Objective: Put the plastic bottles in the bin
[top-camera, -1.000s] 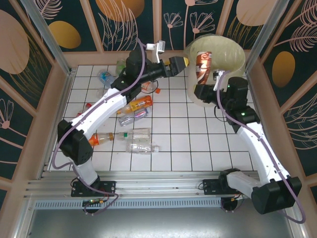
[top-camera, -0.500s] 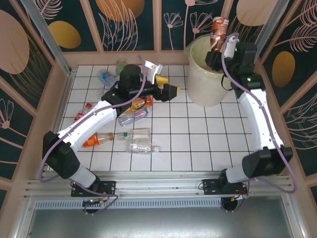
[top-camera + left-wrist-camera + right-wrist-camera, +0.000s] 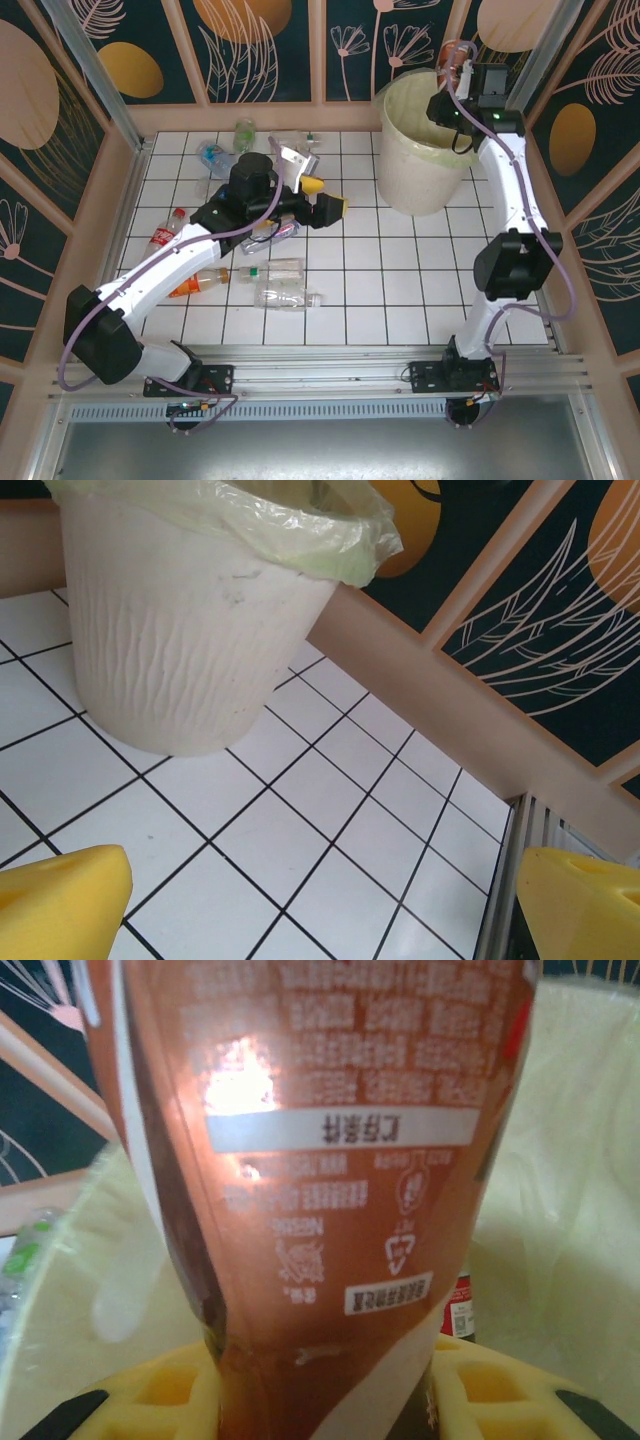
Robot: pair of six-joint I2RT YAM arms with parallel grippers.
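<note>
One brown-labelled bottle (image 3: 320, 1190) was clamped in the right jaws over the bin (image 3: 420, 150) below, apparently for dropping; the left jaws stood open, empty.

Bottles (image 3: 283, 297) left of bin (image 3: 415, 175)

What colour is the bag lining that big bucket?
Pale yellow-green bag, draped over the cream-white bin; clearest in the left wrist view.

The bin (image 3: 190, 630) stands on white tiles (image 3: 330, 780) beyond yellow fingertips (image 3: 60, 900)
</note>
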